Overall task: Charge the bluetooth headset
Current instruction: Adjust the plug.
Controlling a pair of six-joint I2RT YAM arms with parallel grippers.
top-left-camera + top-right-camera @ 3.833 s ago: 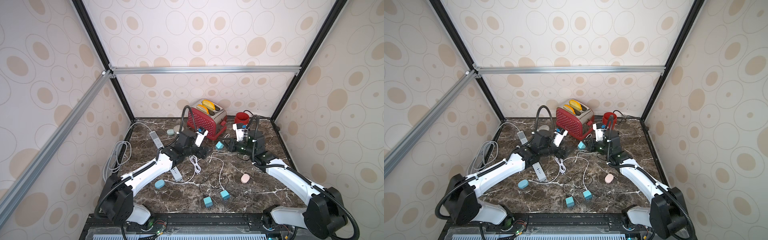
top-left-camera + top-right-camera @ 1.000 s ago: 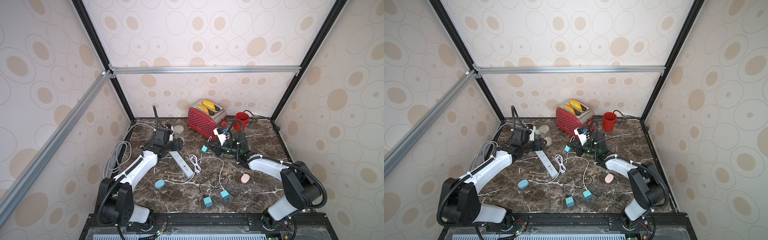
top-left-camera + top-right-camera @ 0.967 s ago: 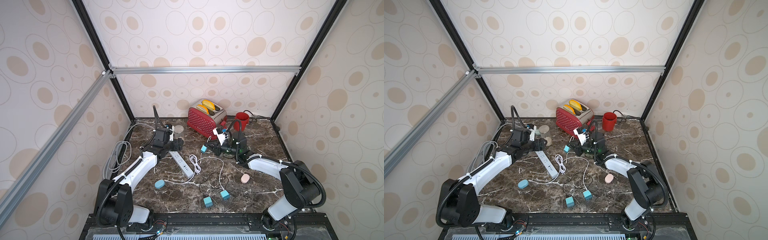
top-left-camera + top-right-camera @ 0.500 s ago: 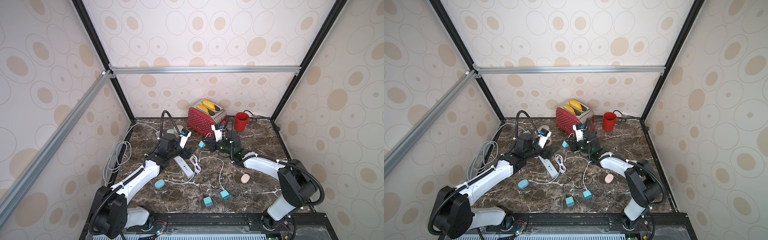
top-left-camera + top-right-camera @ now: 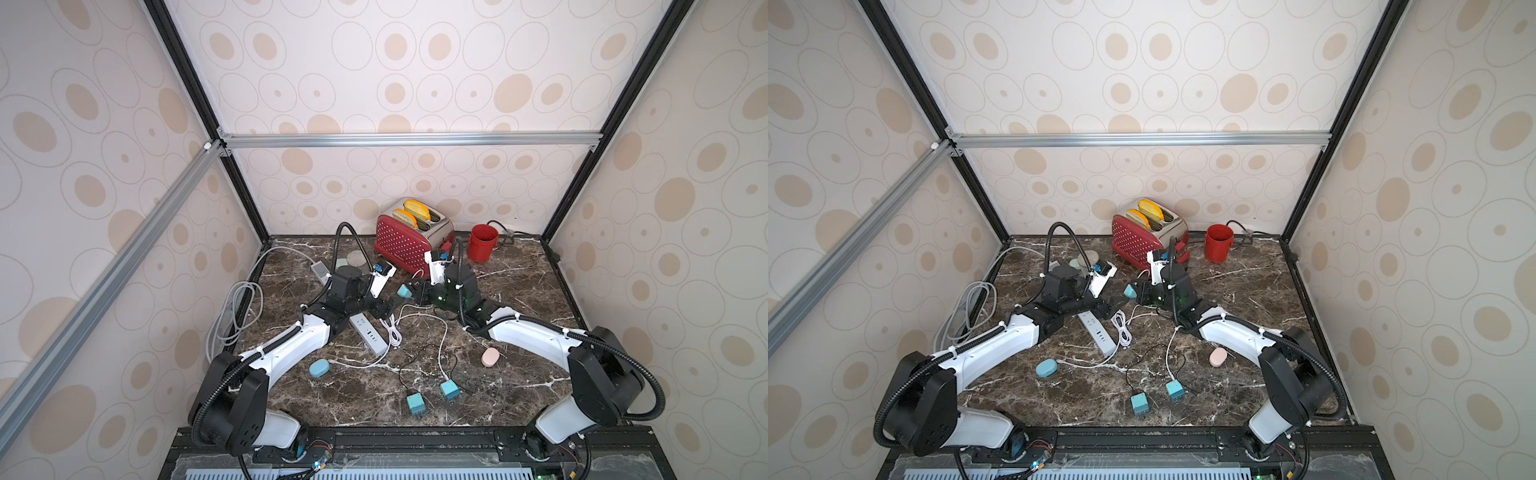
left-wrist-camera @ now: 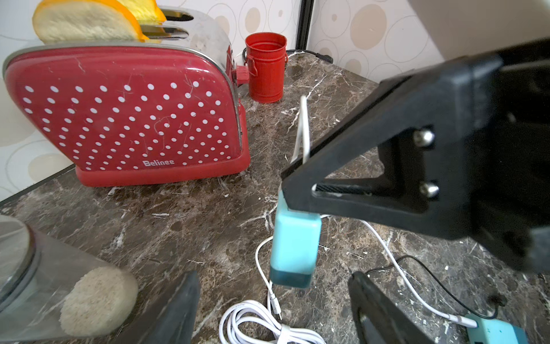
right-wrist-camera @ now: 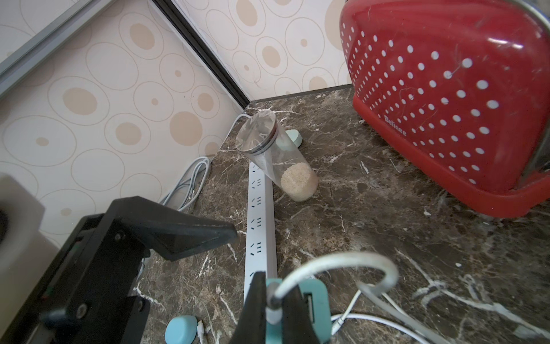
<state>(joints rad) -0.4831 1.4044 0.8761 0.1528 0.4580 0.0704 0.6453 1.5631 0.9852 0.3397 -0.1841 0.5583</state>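
Right wrist: right gripper pinches teal charger.

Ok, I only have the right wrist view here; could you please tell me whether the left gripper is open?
Observer: Yes, the left gripper is open, facing the teal charger that the right gripper holds.
Operator: Thanks. Are there other chargers about?
Observer: Two more teal chargers lie near the table's front edge, each on a cable.
Operator: And any other headset case?
Observer: A pink case lies on the table beside the right arm.
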